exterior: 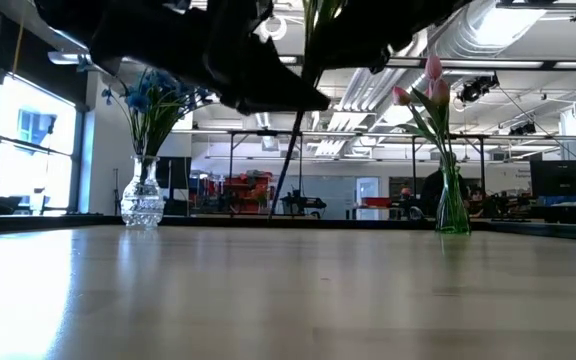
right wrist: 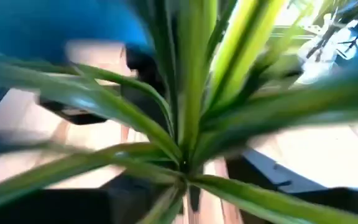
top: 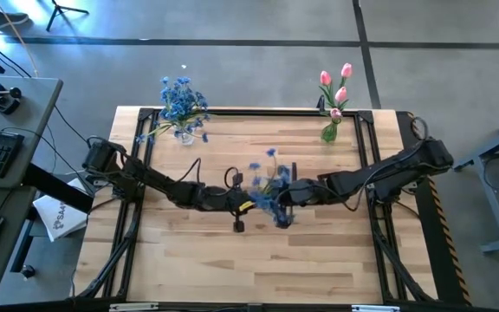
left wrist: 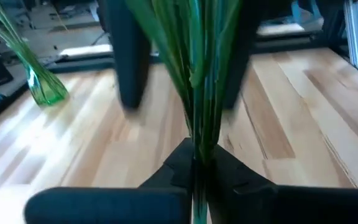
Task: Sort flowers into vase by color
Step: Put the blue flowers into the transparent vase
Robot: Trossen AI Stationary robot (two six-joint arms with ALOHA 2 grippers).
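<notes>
**benchrat:** where's the action right now?

**stemwrangler:** Dead center of the wooden table [top: 197, 251]. Both arms reach in from the sides and meet over the middle. The left gripper [top: 248, 204] and the right gripper [top: 286, 196] are just beside each other, with a blue flower stem [top: 271, 184] between them, held up off the tabletop.

**benchrat:** who's actually holding it?

**stemwrangler:** The left one for sure. In its wrist view the two dark fingers [left wrist: 225, 171] are pinched together on the green stem right where the leaves fan out. The right one, no. Its wrist view is mostly leaves, but those fingers are opening.

**benchrat:** room to move?

**stemwrangler:** Plenty. The clear vase of blue flowers [top: 180, 106] sits at the far edge toward the left corner, and the green vase of pink tulips [top: 333, 102] sits at the far edge toward the right corner. Both are well apart from the grippers. The low view shows bare wood across the whole near half, with the arms hanging above it. A black frame [top: 258, 112] runs along the far edge, right by the vases.
</notes>
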